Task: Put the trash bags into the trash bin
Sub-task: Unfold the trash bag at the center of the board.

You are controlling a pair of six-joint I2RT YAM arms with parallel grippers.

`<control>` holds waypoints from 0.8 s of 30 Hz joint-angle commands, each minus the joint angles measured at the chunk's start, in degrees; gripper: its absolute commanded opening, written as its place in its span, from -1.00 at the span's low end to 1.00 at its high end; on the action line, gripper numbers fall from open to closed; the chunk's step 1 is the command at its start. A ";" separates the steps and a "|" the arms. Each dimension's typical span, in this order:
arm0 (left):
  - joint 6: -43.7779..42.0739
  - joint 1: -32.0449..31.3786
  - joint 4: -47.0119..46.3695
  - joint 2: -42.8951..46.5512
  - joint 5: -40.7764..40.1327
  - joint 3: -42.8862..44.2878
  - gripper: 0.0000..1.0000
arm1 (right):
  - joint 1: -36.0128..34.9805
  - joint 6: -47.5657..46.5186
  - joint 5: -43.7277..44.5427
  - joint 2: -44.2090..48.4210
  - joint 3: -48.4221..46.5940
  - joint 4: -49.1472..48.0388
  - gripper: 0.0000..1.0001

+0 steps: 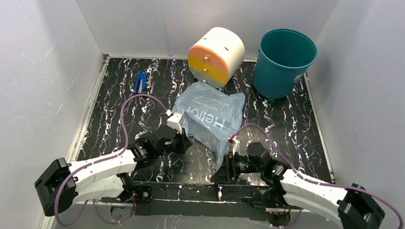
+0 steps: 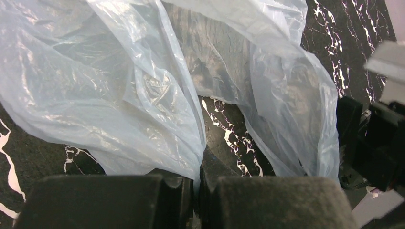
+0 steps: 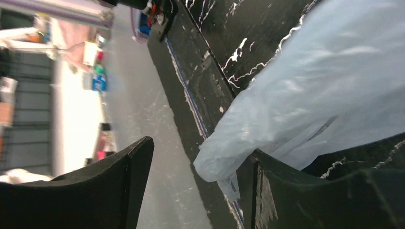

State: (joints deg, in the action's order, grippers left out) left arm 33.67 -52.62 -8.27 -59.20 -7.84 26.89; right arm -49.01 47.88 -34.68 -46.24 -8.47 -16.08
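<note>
Bag gripped on one side, not yet lifted; nothing in the bin.

Trash bag (image 1: 210, 117) lies crumpled mid-table, towards the near edge, its far-right corner close to the trash bin (image 1: 284, 64), which stands upright in the far right corner. Left gripper (image 2: 196, 188) is clamped on the bag's near-left edge, film nipped between its pads. Right gripper (image 3: 200, 148) stands wide, the bag's near-right corner against one finger, unclamped. Left to do, by my judgement: lift, carry, drop. Count: one bag, one bin, one cream-and-orange drum (image 1: 217, 56), one small blue object (image 1: 140, 82), two arms.
</note>
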 commanded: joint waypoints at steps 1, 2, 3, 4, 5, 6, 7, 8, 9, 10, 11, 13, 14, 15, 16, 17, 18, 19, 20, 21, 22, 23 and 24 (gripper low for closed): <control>0.44 -0.18 -1.12 -0.01 0.45 0.78 -1.00 | -11.82 -11.51 21.19 1.97 -1.92 -4.93 0.43; 0.45 -0.12 -0.99 0.31 0.33 0.65 -1.00 | -13.93 -13.71 26.56 3.35 -0.61 -5.84 0.43; 0.50 -0.11 -0.96 0.69 0.17 0.48 -1.00 | -15.29 -15.41 30.85 4.63 0.80 -6.45 0.43; 0.52 -0.12 -0.96 1.01 -0.03 0.26 -1.00 | -15.97 -16.62 34.07 5.63 1.50 -7.15 0.41; 0.60 -0.12 -0.77 1.33 -0.21 0.19 -1.00 | -16.29 -18.14 34.37 6.34 2.28 -8.89 0.40; 0.54 -0.11 -0.47 1.63 -0.29 0.18 -1.00 | -16.53 -19.61 34.15 6.64 3.22 -11.14 0.40; 0.46 -0.11 -0.28 1.83 -0.38 0.12 -1.00 | -16.81 -21.34 33.85 6.53 4.20 -13.36 0.38; 0.43 -0.11 -0.26 1.95 -0.44 0.03 -1.00 | -17.15 -23.16 33.56 5.99 4.93 -15.08 0.37; 0.43 -0.11 -0.32 2.04 -0.52 -0.06 -1.00 | -17.51 -25.07 32.84 5.20 5.44 -16.66 0.35; 0.43 -0.11 -0.35 2.07 -0.53 -0.09 -1.00 | -17.86 -27.15 31.91 4.09 5.62 -17.57 0.33; 0.43 -0.11 -0.39 2.07 -0.52 -0.09 -1.00 | -18.28 -29.28 30.85 2.49 5.54 -18.10 0.33; 0.71 -0.12 -0.62 2.15 -0.30 -0.07 -1.00 | -18.83 -31.74 28.60 0.06 5.29 -19.77 0.29; 0.77 -0.12 -0.88 2.16 -0.14 -0.09 -1.00 | -19.08 -32.70 27.68 -0.97 5.35 -20.86 0.28; 0.78 -0.11 -0.95 2.16 -0.15 -0.09 -1.00 | -19.44 -33.35 27.97 -1.93 5.39 -21.66 0.26; 0.78 -0.11 -0.93 2.16 -0.16 -0.09 -1.00 | -19.76 -33.48 29.30 -2.76 5.39 -22.23 0.24; 0.78 -0.11 -0.76 2.16 -0.28 -0.04 -1.00 | -20.14 -34.07 29.87 -3.28 5.39 -22.58 0.22; 0.78 -0.11 -0.47 2.24 -0.44 -0.01 -1.00 | -20.54 -34.99 30.23 -3.66 5.39 -22.81 0.19; 0.78 -0.11 -0.29 2.37 -0.47 0.08 -1.00 | -20.96 -35.41 31.36 -3.70 5.39 -22.78 0.15; 0.78 -0.11 -0.25 2.48 -0.51 0.01 -1.00 | -21.36 -35.52 32.65 -3.64 5.73 -23.08 0.12; 0.78 -0.11 -0.25 2.58 -0.58 -0.12 -1.00 | -21.64 -35.78 33.15 -3.61 6.07 -23.90 0.07; 0.78 -0.11 -0.25 2.67 -0.66 -0.25 -1.00 | -21.81 -35.91 33.86 -3.41 6.43 -24.56 0.00; 0.78 -0.11 -0.21 2.68 -0.77 -0.26 -1.00 | -22.04 -35.85 34.27 -3.17 6.70 -25.26 -0.13; 0.72 -0.11 -0.06 2.69 -0.78 -0.22 -1.00 | -22.16 -35.84 35.80 -2.97 6.98 -25.80 -0.29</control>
State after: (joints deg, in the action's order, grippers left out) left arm 34.26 -52.62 -8.47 -58.11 -7.51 26.89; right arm -70.30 14.63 -3.46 -50.02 -2.66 -34.68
